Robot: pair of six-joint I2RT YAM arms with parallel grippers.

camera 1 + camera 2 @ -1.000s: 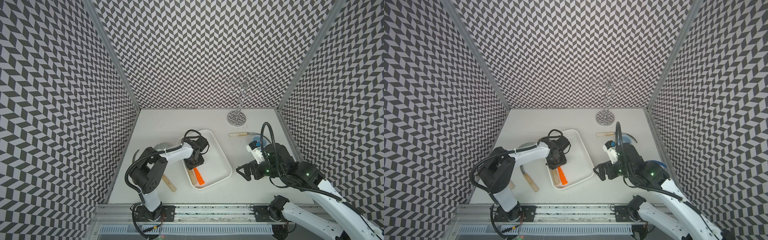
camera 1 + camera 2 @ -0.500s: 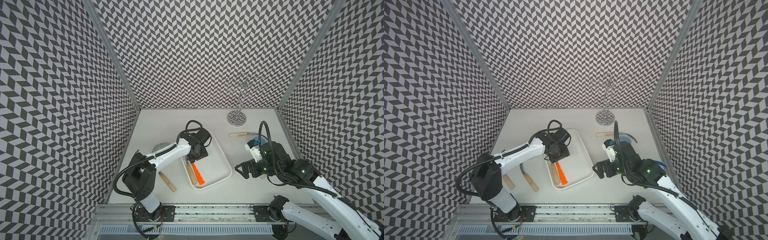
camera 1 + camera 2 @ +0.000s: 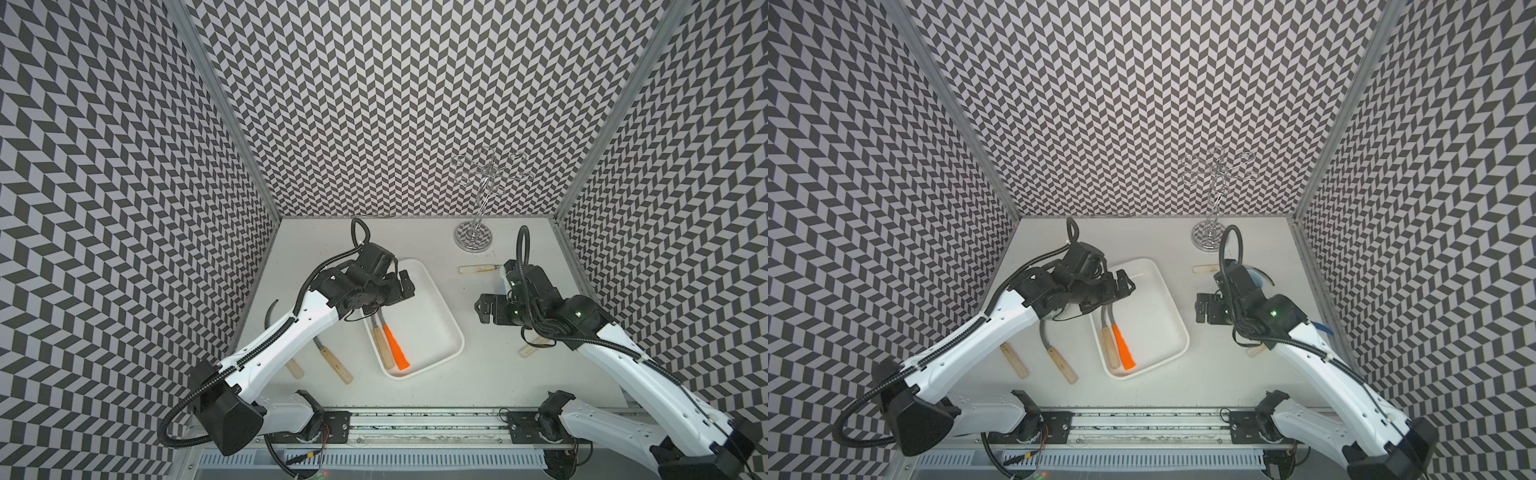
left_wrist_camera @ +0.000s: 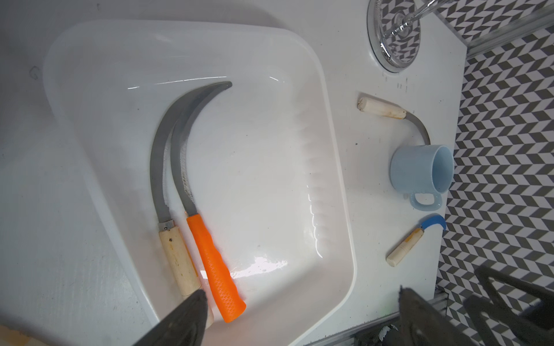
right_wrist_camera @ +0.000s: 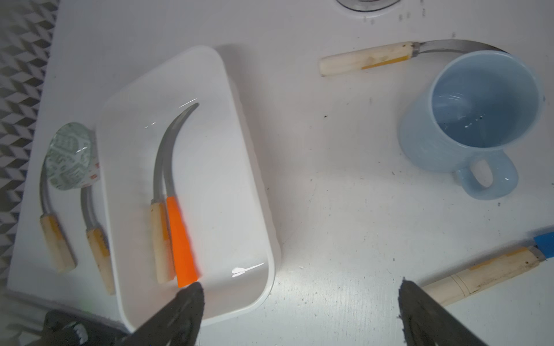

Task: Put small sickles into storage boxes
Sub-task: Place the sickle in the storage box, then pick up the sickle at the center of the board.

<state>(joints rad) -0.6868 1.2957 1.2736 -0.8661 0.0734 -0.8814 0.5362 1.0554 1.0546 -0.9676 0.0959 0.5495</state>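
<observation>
The white storage box (image 3: 428, 307) (image 4: 269, 179) (image 5: 215, 179) holds two small sickles side by side, one orange-handled (image 3: 395, 349) (image 4: 215, 269) and one wooden-handled (image 3: 381, 345) (image 4: 177, 257). My left gripper (image 3: 405, 284) (image 4: 299, 299) hovers open and empty over their blades at the box's back left. Two more sickles (image 3: 336, 365) (image 3: 294, 368) lie left of the box. Another (image 3: 478, 269) (image 5: 365, 60) lies at the back right. A blue-bladed one (image 5: 485, 275) (image 4: 431, 227) lies under my right arm. The right gripper (image 3: 484, 307) (image 5: 299, 299) is open, above bare table right of the box.
A light blue mug (image 5: 479, 119) (image 4: 419, 170) stands by the right wall, over the back sickle's blade. A round patterned bowl (image 5: 70, 155) sits left of the box, over two blades. A metal stand (image 3: 473, 239) rises at the back.
My left gripper opened and drew up and back from the sickle handles in the box. The right gripper shifted a little toward the back.
</observation>
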